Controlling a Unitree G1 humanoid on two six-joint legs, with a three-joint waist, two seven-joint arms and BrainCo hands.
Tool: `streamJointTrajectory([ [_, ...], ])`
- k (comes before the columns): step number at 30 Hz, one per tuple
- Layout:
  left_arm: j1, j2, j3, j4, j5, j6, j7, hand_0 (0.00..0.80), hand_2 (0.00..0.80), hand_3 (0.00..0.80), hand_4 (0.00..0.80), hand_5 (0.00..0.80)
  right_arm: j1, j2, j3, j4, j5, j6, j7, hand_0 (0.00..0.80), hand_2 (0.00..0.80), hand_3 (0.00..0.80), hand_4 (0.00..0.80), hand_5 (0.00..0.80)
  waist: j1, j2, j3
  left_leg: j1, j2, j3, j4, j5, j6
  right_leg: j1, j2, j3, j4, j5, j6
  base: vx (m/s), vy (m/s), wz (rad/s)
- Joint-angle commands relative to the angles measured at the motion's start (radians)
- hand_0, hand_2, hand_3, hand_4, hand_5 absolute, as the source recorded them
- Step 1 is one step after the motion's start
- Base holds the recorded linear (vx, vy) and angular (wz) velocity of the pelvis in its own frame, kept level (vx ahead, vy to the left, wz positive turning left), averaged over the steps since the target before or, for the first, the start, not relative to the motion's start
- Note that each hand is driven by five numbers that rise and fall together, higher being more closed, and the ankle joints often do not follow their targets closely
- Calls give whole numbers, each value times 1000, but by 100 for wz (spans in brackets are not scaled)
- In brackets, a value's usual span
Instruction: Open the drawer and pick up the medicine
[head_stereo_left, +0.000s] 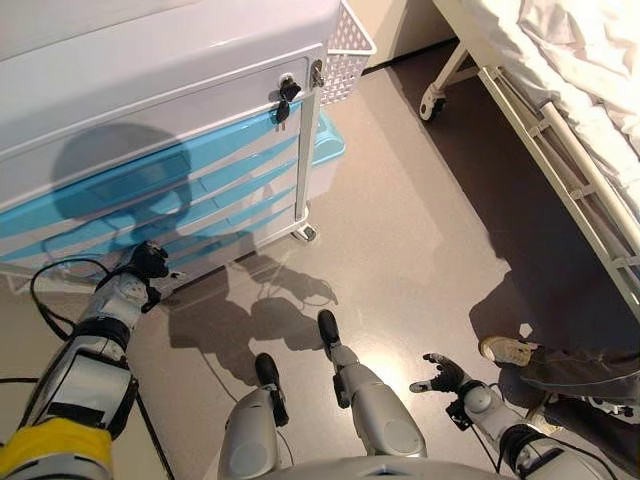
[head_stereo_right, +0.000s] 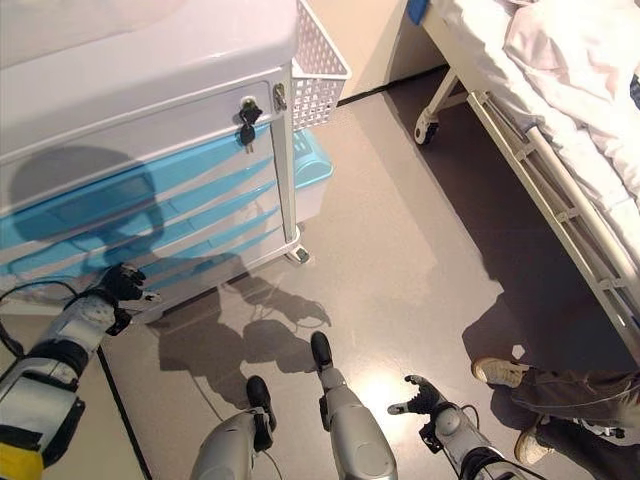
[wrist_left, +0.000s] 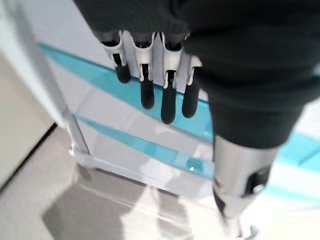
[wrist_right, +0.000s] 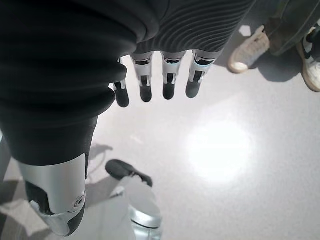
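Note:
A white cart (head_stereo_left: 150, 80) with several blue drawer fronts (head_stereo_left: 200, 190) stands at the upper left, and all its drawers look shut. My left hand (head_stereo_left: 148, 262) is low in front of the bottom drawers, close to the cart's base. In the left wrist view its fingers (wrist_left: 167, 100) are straight and point at a blue drawer front (wrist_left: 150, 147), holding nothing. My right hand (head_stereo_left: 445, 375) hangs open over the floor at the lower right, its fingers (wrist_right: 145, 85) straight. No medicine shows in any view.
Keys (head_stereo_left: 287, 97) hang from the lock on the cart's top panel. A white mesh basket (head_stereo_left: 347, 45) is fixed to the cart's right side. A bed (head_stereo_left: 560, 110) on castors runs along the right. A person's shoes (head_stereo_left: 508, 350) stand near my right hand.

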Motion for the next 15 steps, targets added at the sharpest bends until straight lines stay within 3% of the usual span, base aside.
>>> streamJointTrajectory([
  [1,44,-24,127,-75,-176,-68,56,0,0,0,0,0,56,-26,-38,36,39,-8,-10,0,0,0,0,0,27,80,-66,-1,-49,-106,-48,34,38,67,-22,-59,60,-83,67,63,-74,32],
  [3,136,-90,157,-136,-224,-89,39,0,0,0,0,0,62,-22,-62,49,43,-8,-15,0,0,0,0,0,35,87,-70,16,-56,-125,-63,43,36,91,-29,-83,50,-87,64,48,-54,48],
  [4,137,-90,158,-136,-224,-88,39,0,0,0,0,0,62,-22,-61,49,43,-8,-15,0,0,0,0,0,34,86,-73,13,-57,-125,-65,47,36,88,-30,-82,49,-85,63,58,-41,52],
  [5,239,-149,179,-178,-256,-102,23,0,0,0,0,0,68,-23,-80,47,36,-12,-16,0,0,0,0,0,46,94,-79,38,-63,-144,-83,53,35,119,-35,-104,40,-92,61,37,-30,29],
  [7,279,-176,188,-215,-279,-107,19,0,0,0,0,0,73,-23,-87,45,33,-13,-17,0,0,0,0,0,49,96,-87,45,-67,-154,-93,61,34,128,-39,-116,37,-93,59,67,-44,32],
  [8,354,-239,196,-221,-308,-121,-1,0,0,0,0,0,73,-18,-106,61,37,-14,-21,0,0,0,0,0,62,104,-103,70,-71,-174,-117,73,34,153,-40,-135,34,-103,56,77,-38,39],
  [12,426,-286,201,-195,-311,-121,-30,0,0,0,0,0,83,-14,-124,79,38,-14,-20,0,0,0,0,0,74,116,-132,113,-73,-203,-159,91,32,195,-46,-169,25,-117,51,93,-30,33],
  [15,480,-327,196,-144,-285,-113,-51,0,0,0,0,0,105,-8,-143,111,37,-14,-22,0,0,0,0,0,86,131,-173,158,-74,-255,-222,127,25,243,-54,-231,14,-139,47,82,-39,43],
])
